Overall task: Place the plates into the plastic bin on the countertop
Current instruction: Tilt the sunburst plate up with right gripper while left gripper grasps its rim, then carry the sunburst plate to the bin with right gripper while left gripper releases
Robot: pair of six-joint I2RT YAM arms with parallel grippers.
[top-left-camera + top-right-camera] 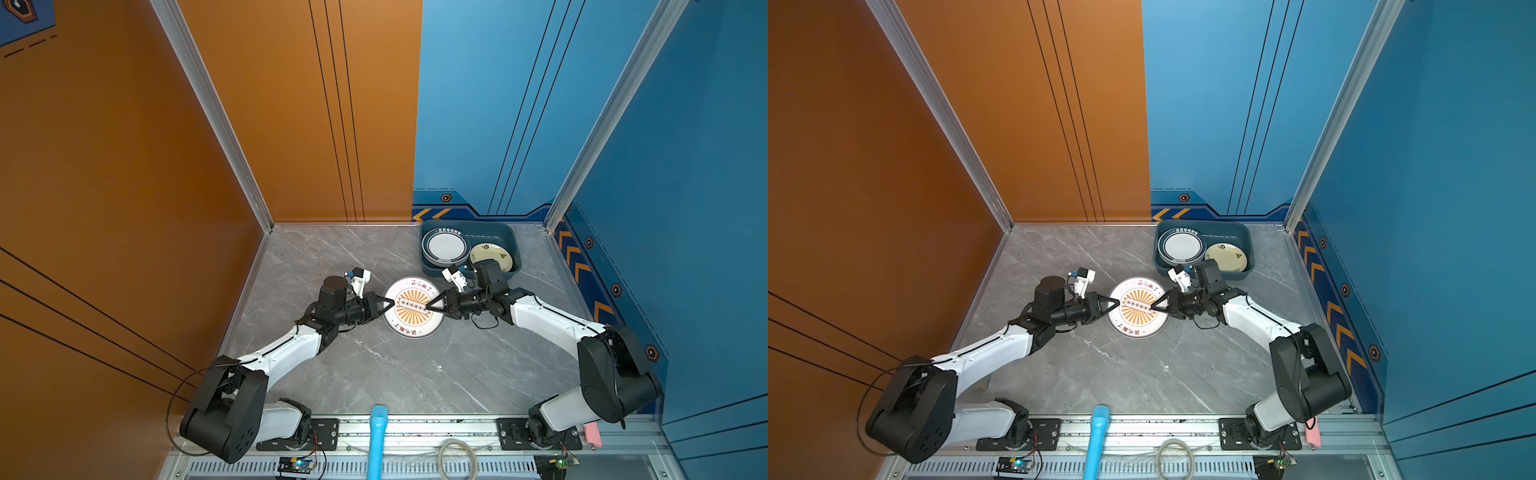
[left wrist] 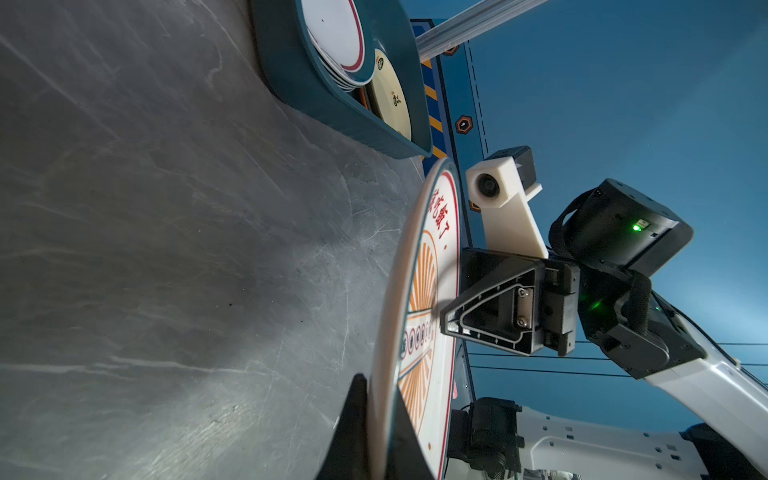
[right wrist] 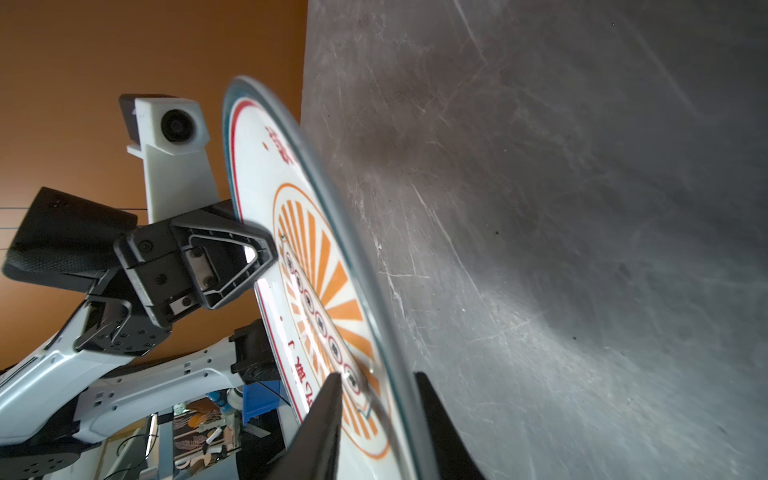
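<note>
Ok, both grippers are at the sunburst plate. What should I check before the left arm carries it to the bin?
1. Grip: left gripper shut on the sunburst plate: ok; its fingers pinch the rim.
2. Release: right gripper let go: ok; its jaws stand apart with a gap to the rim.
3. Right gripper withdrawn: not ok; its fingers straddle the rim.
4. Route to the plastic bin: not ok; the right arm's wrist sits between plate and bin.
5. Room in the bin: ok; the white plate stack and cream plate lie side by side, tops free.
6. Plate clear of the countertop: ok.
</note>
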